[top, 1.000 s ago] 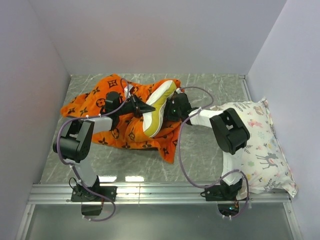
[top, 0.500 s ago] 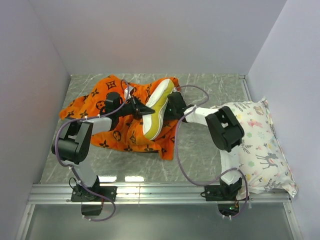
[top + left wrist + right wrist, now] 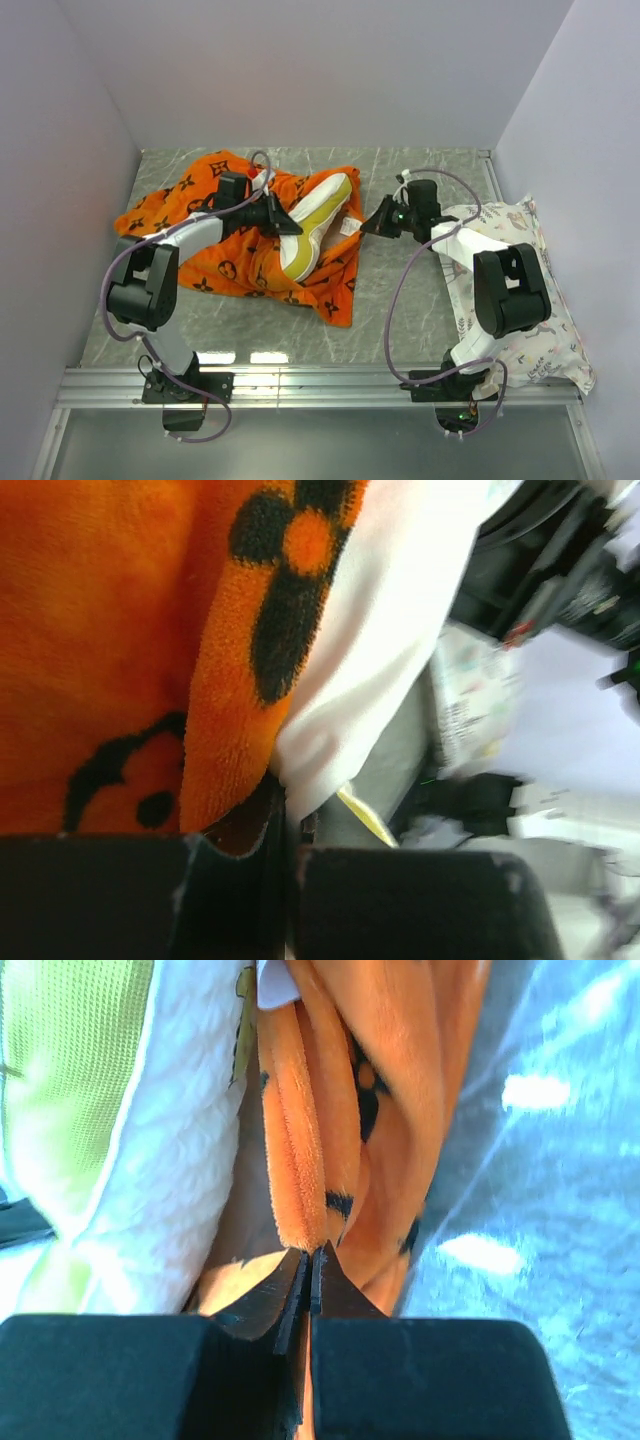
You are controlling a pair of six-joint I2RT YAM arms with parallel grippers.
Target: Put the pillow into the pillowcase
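Observation:
The orange pillowcase [image 3: 220, 265] lies rumpled on the left half of the table. The white pillow [image 3: 318, 215] with its yellow band rests slanted on it, mostly uncovered. My left gripper [image 3: 290, 225] sits at the pillow's left side, shut on the pillowcase edge [image 3: 230, 710], with white pillow [image 3: 360, 630] pressed beside it. My right gripper [image 3: 366, 228] is at the pillowcase's right edge, clear of the pillow. It is shut, its tips [image 3: 315, 1255] pinching the end of an orange pillowcase fold [image 3: 300, 1160]. The pillow [image 3: 130, 1140] fills the left of that view.
A white pillow printed with deer and plants [image 3: 520, 290] lies along the right wall, under the right arm. Grey walls enclose the table on the left, back and right. Purple cables loop from both arms over the marble tabletop [image 3: 400, 290].
My right gripper closed beside the pillow and drew back to the right. The pillow tipped lower and flatter. The pillowcase spread out more. My left gripper shifted slightly back, still shut.

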